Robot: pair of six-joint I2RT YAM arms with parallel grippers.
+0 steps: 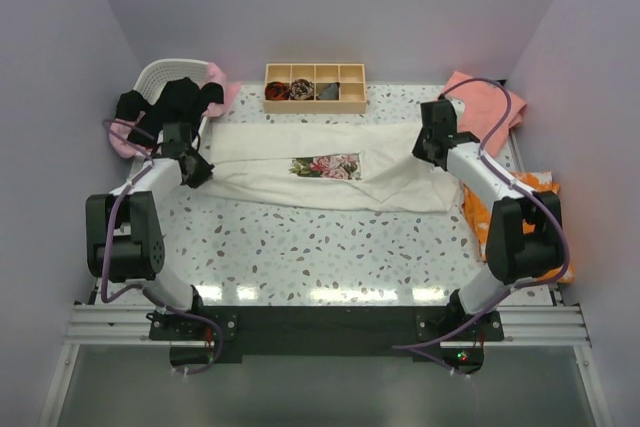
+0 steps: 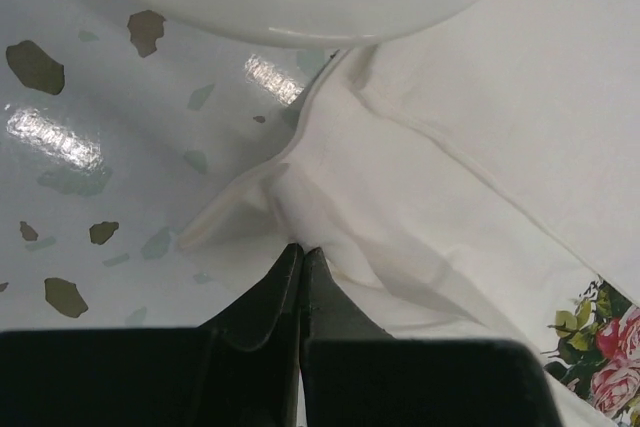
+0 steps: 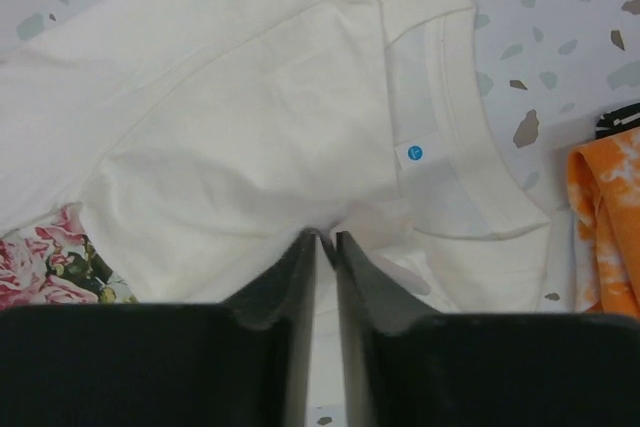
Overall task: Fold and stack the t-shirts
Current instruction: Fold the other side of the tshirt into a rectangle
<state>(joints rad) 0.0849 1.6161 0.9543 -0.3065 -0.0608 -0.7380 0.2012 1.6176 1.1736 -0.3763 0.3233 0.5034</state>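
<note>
A large cream-white t-shirt (image 1: 330, 182) with a rose print (image 1: 326, 166) lies folded lengthwise across the table's middle. My left gripper (image 1: 197, 173) is shut on its left edge; the left wrist view shows the fingertips (image 2: 302, 250) pinching a fold of cream cloth (image 2: 430, 177). My right gripper (image 1: 432, 152) is slightly open above the shirt near its collar (image 3: 470, 147), no cloth between the fingertips (image 3: 327, 239). A salmon-pink t-shirt (image 1: 487, 107) lies at the back right. Black (image 1: 170, 102) and light pink (image 1: 217, 77) tees hang over a white basket (image 1: 165, 72) at the back left.
A wooden compartment tray (image 1: 314, 87) with small dark rolled bundles stands at the back centre. An orange patterned cloth (image 1: 545, 187) lies at the right edge, also in the right wrist view (image 3: 605, 222). The basket rim (image 2: 290, 17) is just beyond my left gripper.
</note>
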